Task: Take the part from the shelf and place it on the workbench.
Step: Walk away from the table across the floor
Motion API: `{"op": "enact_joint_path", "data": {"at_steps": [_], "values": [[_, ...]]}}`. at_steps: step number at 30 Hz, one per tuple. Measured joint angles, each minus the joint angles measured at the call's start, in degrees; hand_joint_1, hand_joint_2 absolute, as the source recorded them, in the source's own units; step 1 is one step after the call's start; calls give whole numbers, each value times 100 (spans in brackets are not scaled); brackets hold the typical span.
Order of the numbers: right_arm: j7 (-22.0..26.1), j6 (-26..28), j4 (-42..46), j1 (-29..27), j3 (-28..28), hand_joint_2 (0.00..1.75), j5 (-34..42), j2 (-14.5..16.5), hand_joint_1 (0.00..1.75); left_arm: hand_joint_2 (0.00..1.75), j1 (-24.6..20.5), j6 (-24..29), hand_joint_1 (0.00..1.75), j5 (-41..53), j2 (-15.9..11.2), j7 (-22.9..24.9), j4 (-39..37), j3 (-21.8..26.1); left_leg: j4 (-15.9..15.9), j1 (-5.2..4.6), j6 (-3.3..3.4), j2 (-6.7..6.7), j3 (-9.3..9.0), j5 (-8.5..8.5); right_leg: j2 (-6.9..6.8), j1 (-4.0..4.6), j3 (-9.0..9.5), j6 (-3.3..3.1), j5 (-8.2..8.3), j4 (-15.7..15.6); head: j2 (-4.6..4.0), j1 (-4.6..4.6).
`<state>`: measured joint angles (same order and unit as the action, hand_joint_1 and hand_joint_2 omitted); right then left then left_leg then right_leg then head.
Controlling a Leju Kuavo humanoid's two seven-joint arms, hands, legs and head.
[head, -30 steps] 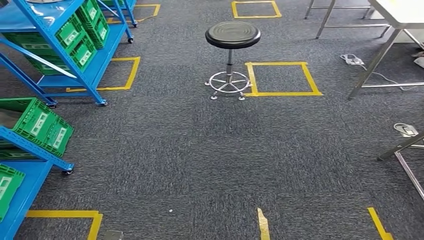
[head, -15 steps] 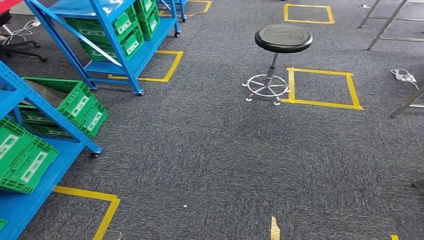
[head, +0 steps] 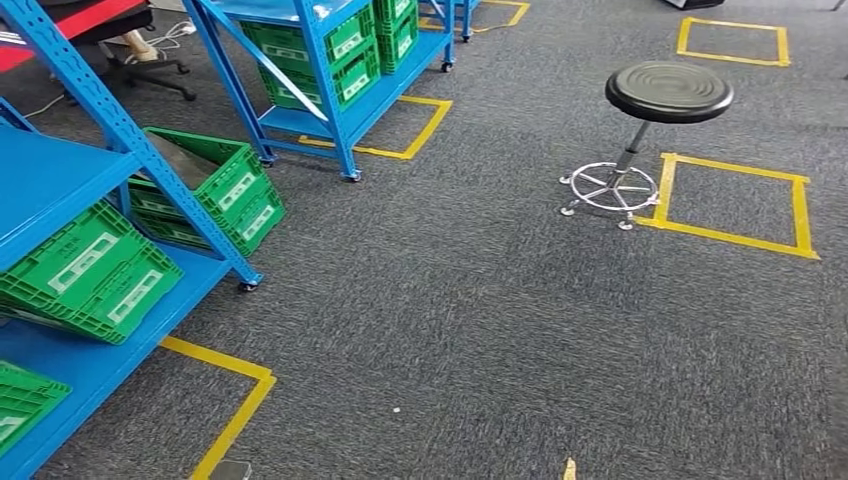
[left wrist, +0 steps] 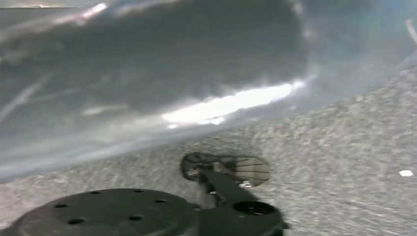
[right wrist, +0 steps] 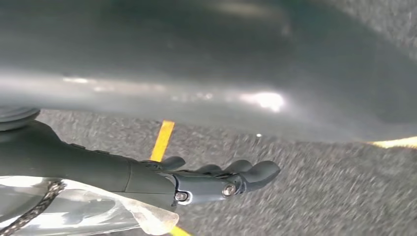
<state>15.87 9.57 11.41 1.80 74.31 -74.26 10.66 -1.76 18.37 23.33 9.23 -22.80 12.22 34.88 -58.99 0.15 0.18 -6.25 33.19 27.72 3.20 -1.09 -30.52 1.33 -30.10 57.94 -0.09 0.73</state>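
Plainly, the coming move turns on one thing: the shelving lies to the robot's left, so the part must be sought on that side, well apart from either hand.

Nearest, the right hand (right wrist: 221,179) hangs over the carpet (head: 480,330) with its fingers loosely stretched out and nothing in them. The left wrist view is smeared, but shows the left hand also over the carpet with nothing in it.

Next out, at the left edge of the head view, stands the near blue shelf (head: 60,180). Its long side runs away from the robot along that edge. Tilted green crates sit on or by it:
- one low at the near corner (head: 20,405)
- one above it (head: 90,275)
- one further along, on the floor just past the shelf's far end, with something flat and dark inside

Whether that dark thing is the part I cannot say. The part itself cannot be made out, and I judge that it lies in one of these crates.

Beyond is a second blue shelf (head: 325,100) with more green crates (head: 345,60). Off to the right, far from the shelving, a black stool (head: 668,92) stands just beside a yellow tape square (head: 730,238).

As things lie, the left arm is the nearer to the shelf, though the robot must first close in and face it.
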Motion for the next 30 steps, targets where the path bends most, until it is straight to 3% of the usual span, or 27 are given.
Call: {"op": "enact_joint_path", "data": {"at_steps": [1,3,5,6,7,8,10,12,14,15,16,17,19,21,22,23,25,26,28,30], "values": [[-21,6,0,-3,-1,0,-8,-3,0,0,11,-9,0,15,-5,30,-3,0,-111,-5,-28,122,51,75,-67,-3,15,-36,12,-23,0,18],[-40,8,0,-16,-3,0,-25,-7,0,0,1,-32,0,39,-11,61,-8,-1,-683,-16,-73,430,315,383,-235,-1,43,-95,9,-51,0,49],[-44,7,0,-29,-5,0,-39,-9,0,0,-14,-51,0,57,-11,68,-10,-1,-1409,-4,-102,543,664,673,-420,11,56,-128,-18,-52,0,56],[-44,7,0,-27,-7,0,-43,-10,0,0,-8,-56,0,61,-13,68,-11,-1,-1577,3,-110,564,743,686,-502,14,66,-134,-31,-52,0,57],[-44,7,0,-23,-7,0,-46,-10,0,0,4,-59,0,62,-14,68,-11,-1,-1526,8,-110,582,717,590,-573,15,81,-133,-43,-52,0,57],[-41,7,0,-17,-8,0,-48,-10,0,0,15,-61,0,63,-16,67,-11,0,-1256,9,-101,617,581,404,-639,15,104,-126,-59,-52,0,58],[-9,7,0,-7,-10,0,-49,-10,0,0,16,-66,0,68,-21,42,-11,0,-456,-29,-49,852,181,53,-763,31,150,-86,-104,-48,0,59],[54,8,0,0,-12,0,-49,-10,0,0,-10,-67,0,76,-21,-22,-11,-1,-15,-83,15,1042,-29,-35,-884,58,182,-23,-149,-47,0,56],[108,9,0,23,-13,0,-49,-10,0,0,-16,-60,0,80,-25,-87,-11,-2,27,-99,69,967,-27,-12,-1006,68,226,34,-170,-65,0,54],[123,9,0,41,-14,0,-48,-11,0,0,-4,-55,0,80,-27,-107,-11,-1,53,-89,100,904,-37,-25,-968,62,236,62,-199,-56,0,48],[134,10,0,57,-14,0,-48,-11,0,0,1,-51,0,80,-29,-120,-11,-1,78,-73,134,844,-49,-39,-848,52,208,86,-270,25,0,40],[140,10,0,67,-14,0,-48,-12,0,0,-5,-50,0,80,-28,-127,-11,0,103,-54,169,783,-60,-55,-684,44,116,107,-394,221,0,26],[148,11,0,63,-15,0,-47,-13,0,0,-28,-50,0,81,-18,-131,-11,1,113,-39,211,653,-57,-65,-394,34,-263,126,-731,946,0,-2],[158,13,0,43,-15,0,-42,-13,0,0,-37,-51,0,81,-8,-143,-11,1,109,-40,222,501,-60,-61,-338,37,-625,131,-871,1545,0,-6],[169,15,0,36,-15,0,-38,-13,0,0,-34,-47,0,81,-6,-156,-11,1,106,-40,222,420,-69,-57,-330,38,-678,127,-763,1547,0,-7],[183,18,0,32,-15,0,-34,-13,0,0,-34,-43,0,80,-5,-174,-11,1,102,-39,215,336,-82,-50,-311,37,-621,118,-545,1315,0,-6],[197,22,0,32,-15,0,-32,-18,0,0,-42,-26,0,78,2,-203,-11,1,81,-40,183,183,-91,-28,-120,21,-341,91,-89,545,0,-6],[195,26,0,32,-16,0,-33,-21,0,0,-51,-16,0,78,7,-209,-11,1,62,-39,159,115,-78,-19,-12,11,-202,74,18,243,0,-4],[167,37,-1,30,-17,0,-37,-26,0,0,-57,5,0,78,13,-211,-12,1,46,-28,99,4,-36,-27,91,11,-84,38,14,36,1,2],[133,56,-2,29,-16,0,-42,-27,0,0,-36,16,0,78,12,-211,-15,1,48,-9,33,-53,-12,-34,-8,12,-49,-14,32,-7,1,2]]}}
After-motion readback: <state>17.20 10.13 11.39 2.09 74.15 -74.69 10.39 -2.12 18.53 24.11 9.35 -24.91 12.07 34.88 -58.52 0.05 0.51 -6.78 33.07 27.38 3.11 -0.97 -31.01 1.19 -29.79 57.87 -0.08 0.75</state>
